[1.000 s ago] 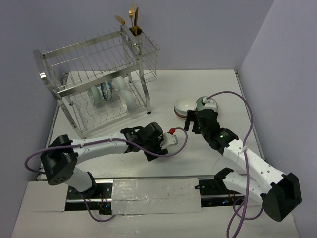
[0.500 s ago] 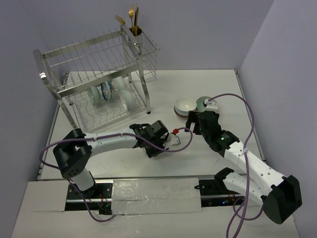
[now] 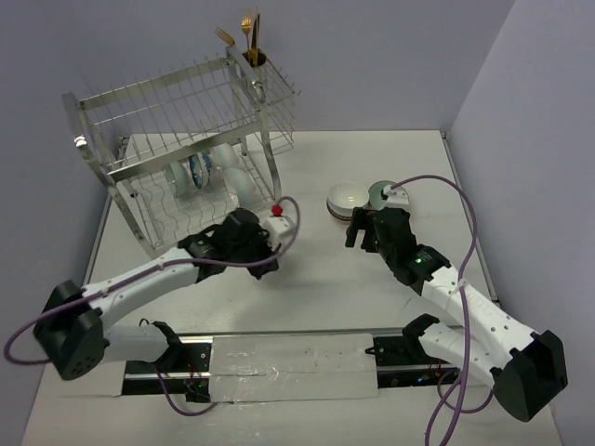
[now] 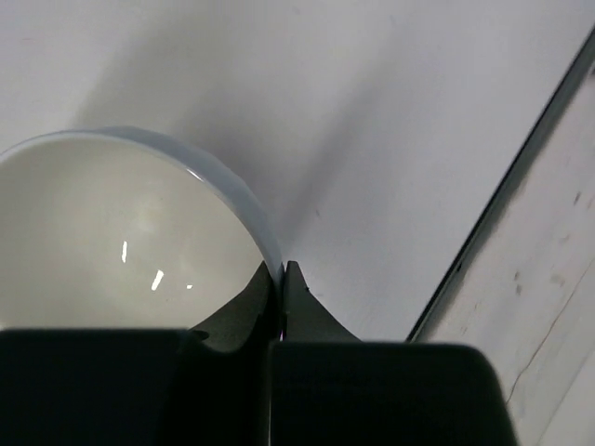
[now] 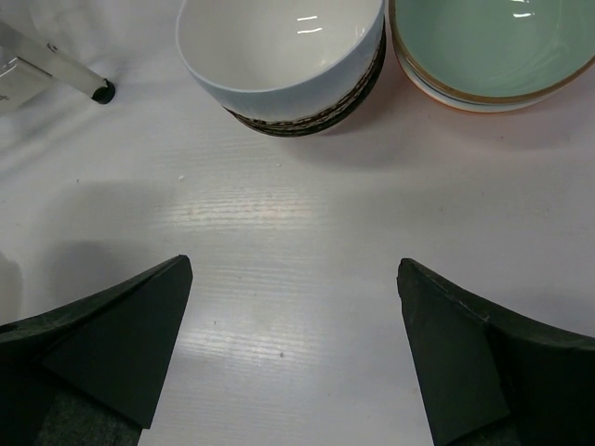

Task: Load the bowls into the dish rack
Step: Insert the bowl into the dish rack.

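The dish rack [image 3: 177, 158] stands at the far left of the white surface [image 3: 307, 288]. Its lower tier holds a row of bowls [image 3: 200, 174] set on edge between the tines, mostly white, one with a blue pattern. The cutlery cup [image 3: 254, 63] at the rack's upper right corner carries gold utensils [image 3: 247, 32] standing upright. The left gripper [image 3: 258, 246] sits low over the surface just in front of the rack's near right leg. In the left wrist view its jaws are pinching the rim of a white bowl [image 4: 121, 232], one finger inside the wall and one outside. That bowl shows a plain glossy inside with nothing in it. To the right, near the middle of the surface, a second white bowl [image 5: 279, 42] sits nested in a brown-patterned bowl [image 5: 307, 119]. Just beside it, a teal-lined bowl [image 5: 493, 42] with a gold rim rests nested in another bowl, of which only a thin edge shows. The right gripper [image 5: 293, 344] hovers on the near side of these two stacks. Its jaws are spread wide with only bare surface between them, touching neither stack. One foot of the rack [image 5: 100, 91] shows at the left edge of the right wrist view.
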Controlling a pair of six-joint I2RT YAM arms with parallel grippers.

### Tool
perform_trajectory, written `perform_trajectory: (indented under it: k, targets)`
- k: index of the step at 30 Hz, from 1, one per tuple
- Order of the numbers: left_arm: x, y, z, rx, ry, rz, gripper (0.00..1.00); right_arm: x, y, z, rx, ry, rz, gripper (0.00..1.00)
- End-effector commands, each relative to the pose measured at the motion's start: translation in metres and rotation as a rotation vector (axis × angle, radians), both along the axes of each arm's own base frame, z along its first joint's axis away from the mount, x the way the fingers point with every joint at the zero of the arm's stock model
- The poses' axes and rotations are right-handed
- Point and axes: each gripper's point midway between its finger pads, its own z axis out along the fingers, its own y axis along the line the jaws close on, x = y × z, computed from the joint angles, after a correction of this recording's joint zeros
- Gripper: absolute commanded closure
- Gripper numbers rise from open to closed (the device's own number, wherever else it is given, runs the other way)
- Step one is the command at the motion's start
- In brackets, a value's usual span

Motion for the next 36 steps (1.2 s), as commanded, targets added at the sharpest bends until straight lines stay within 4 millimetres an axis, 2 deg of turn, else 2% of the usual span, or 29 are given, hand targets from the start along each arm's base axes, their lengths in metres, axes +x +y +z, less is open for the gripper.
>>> perform_trajectory:
  k: [1, 2, 3, 4, 6, 9, 11, 13, 14, 16, 17, 18, 19, 20, 21, 25, 30, 32, 34, 35, 36]
  targets:
    - [0.024, -0.003, 0.064, -0.381, -0.032, 0.165, 1.00, 0.005, 0.003, 0.015, 0.041, -0.064, 0.005, 0.01]
    - [0.037, 0.009, 0.074, -0.442, -0.056, 0.227, 1.00, 0.004, 0.004, 0.014, 0.044, -0.062, 0.011, 0.02]
    - [0.043, 0.013, 0.106, -0.561, -0.137, 0.246, 1.00, 0.003, 0.005, 0.015, 0.047, -0.063, 0.017, 0.02]
    - [0.042, 0.021, 0.097, -0.595, -0.108, 0.298, 1.00, 0.003, 0.005, 0.016, 0.051, -0.068, 0.022, 0.02]
    - [0.050, 0.036, 0.109, -0.679, -0.176, 0.360, 1.00, 0.002, 0.009, 0.016, 0.059, -0.063, 0.040, 0.02]
    - [0.063, 0.056, 0.113, -0.749, -0.200, 0.477, 1.00, 0.000, 0.012, 0.017, 0.068, -0.065, 0.057, 0.03]
    - [0.076, 0.073, 0.133, -0.835, -0.276, 0.521, 1.00, -0.001, 0.013, 0.017, 0.072, -0.066, 0.066, 0.03]
    - [0.080, 0.083, 0.135, -0.905, -0.272, 0.553, 1.00, -0.002, 0.014, 0.019, 0.082, -0.071, 0.077, 0.04]
    - [0.086, 0.094, 0.152, -0.966, -0.332, 0.548, 1.00, -0.003, 0.015, 0.018, 0.084, -0.069, 0.082, 0.04]
    - [0.095, 0.109, 0.153, -1.014, -0.336, 0.576, 1.00, -0.004, 0.017, 0.019, 0.091, -0.074, 0.092, 0.04]
    - [0.093, 0.109, 0.166, -1.055, -0.375, 0.529, 1.00, -0.004, 0.017, 0.020, 0.094, -0.076, 0.094, 0.04]
    - [0.097, 0.111, 0.162, -1.069, -0.350, 0.540, 1.00, -0.005, 0.017, 0.020, 0.094, -0.077, 0.099, 0.04]
    - [0.099, 0.113, 0.164, -1.082, -0.353, 0.538, 1.00, -0.005, 0.018, 0.019, 0.098, -0.075, 0.103, 0.04]
    - [0.099, 0.117, 0.174, -1.111, -0.396, 0.516, 1.00, -0.006, 0.018, 0.019, 0.099, -0.076, 0.107, 0.04]
    - [0.102, 0.118, 0.170, -1.120, -0.382, 0.525, 1.00, -0.006, 0.019, 0.020, 0.099, -0.077, 0.109, 0.04]
    - [0.111, 0.132, 0.174, -1.152, -0.436, 0.555, 1.00, -0.006, 0.020, 0.020, 0.104, -0.079, 0.118, 0.05]
    - [0.115, 0.147, 0.175, -1.192, -0.507, 0.576, 1.00, -0.005, 0.022, 0.017, 0.102, -0.071, 0.124, 0.05]
    - [0.117, 0.150, 0.168, -1.215, -0.490, 0.592, 1.00, -0.005, 0.023, 0.017, 0.101, -0.069, 0.127, 0.05]
    - [0.118, 0.153, 0.174, -1.245, -0.520, 0.586, 1.00, -0.005, 0.023, 0.016, 0.104, -0.071, 0.130, 0.05]
    - [0.121, 0.153, 0.167, -1.251, -0.498, 0.602, 1.00, -0.005, 0.024, 0.018, 0.111, -0.078, 0.135, 0.05]
    - [0.119, 0.155, 0.174, -1.279, -0.528, 0.590, 1.00, -0.005, 0.025, 0.019, 0.116, -0.086, 0.135, 0.05]
